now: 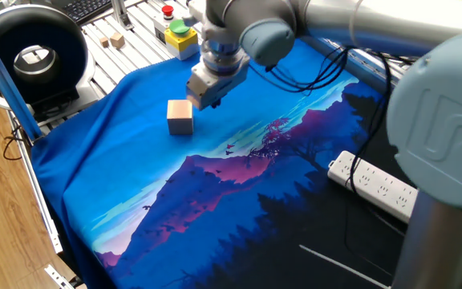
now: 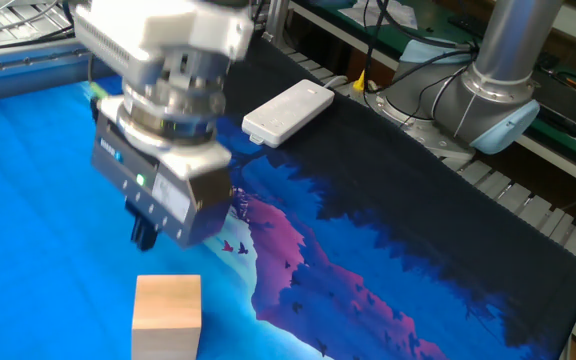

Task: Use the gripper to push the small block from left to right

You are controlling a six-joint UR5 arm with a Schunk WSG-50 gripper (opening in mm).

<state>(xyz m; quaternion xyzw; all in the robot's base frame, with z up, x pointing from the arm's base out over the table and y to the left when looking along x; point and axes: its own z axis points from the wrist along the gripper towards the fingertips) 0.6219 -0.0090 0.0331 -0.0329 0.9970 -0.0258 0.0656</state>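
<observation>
The gripper (image 1: 212,103) hangs above the blue landscape-printed cloth (image 1: 135,185), holding nothing; its short dark fingers (image 2: 144,234) point down, but whether they are closed together or slightly apart cannot be told from either view. It stands clear of the small block (image 1: 180,117), a gap of cloth showing between them in one fixed view. The small block, a pale wooden cube, rests flat and upright on the light-blue part of the print, near the cloth's far-left region in one fixed view and at the lower edge of the other fixed view (image 2: 167,316). Farther out lie a white power strip (image 1: 375,186), a yellow box with red and green buttons (image 1: 175,30), and two tinier wooden blocks (image 1: 112,38) on the slatted surface. Judgement: with tool and block apart, no push is in hand now; whether the block has been moved rightward far enough cannot be read here.
</observation>
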